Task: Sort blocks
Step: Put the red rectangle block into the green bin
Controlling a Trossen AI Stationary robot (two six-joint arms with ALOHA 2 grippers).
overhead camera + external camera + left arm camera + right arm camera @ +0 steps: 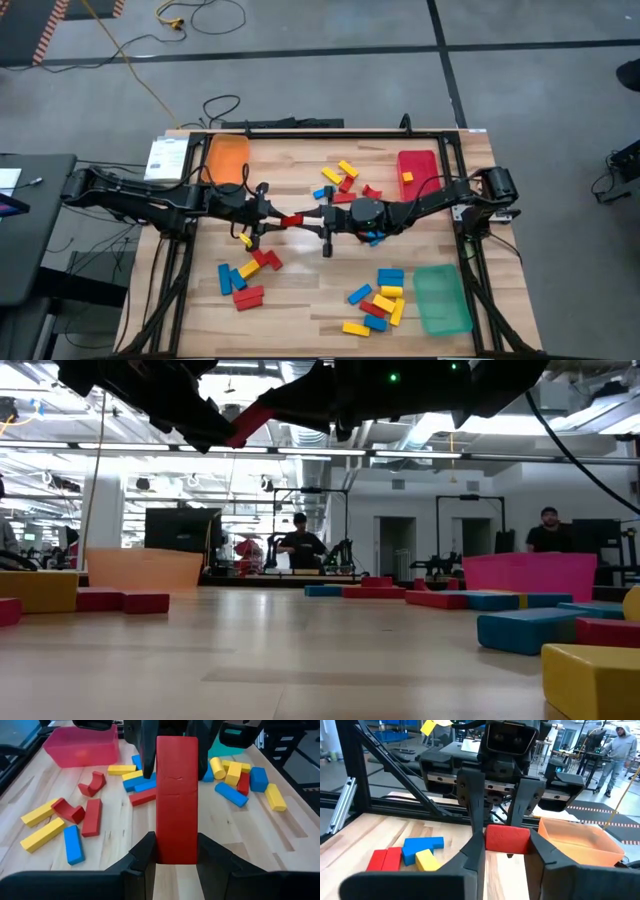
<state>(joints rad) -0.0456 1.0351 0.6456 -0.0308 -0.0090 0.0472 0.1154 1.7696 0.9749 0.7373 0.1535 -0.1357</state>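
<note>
1. The left gripper point(268, 214) is pinching one end of a red block point(292, 219) above the middle of the table point(300, 290), its fingers point(145, 852) narrowly set and pressing both sides of the block.
2. The right gripper point(318, 220) is meeting it head-on, its fingers point(472, 845) flanking the block's far end point(507, 839); they have closed on it and are gripping it.
3. This is looking like a handover in mid-air, the block point(250, 422) bridging the two grippers well clear of the wood.
4. Just beyond the right gripper, loose blocks in red, yellow and blue point(137, 781) are lying scattered on the table; further out behind it sits the red tray point(417, 172).
5. Behind the left gripper, the orange tray point(580, 840) is waiting, with a small cluster of blocks point(407, 855) off to one side of it.
6. Risk: if the left gripper is letting go before the right has a firm pinch, the block is likely dropping among the loose pieces below.
7. Risk: both grippers clamping and pulling apart together could twist the block askew or snap it free.
8. The green tray point(441, 298) is sitting well away, and the arms' shadow is hiding any block directly beneath the grippers.
</note>
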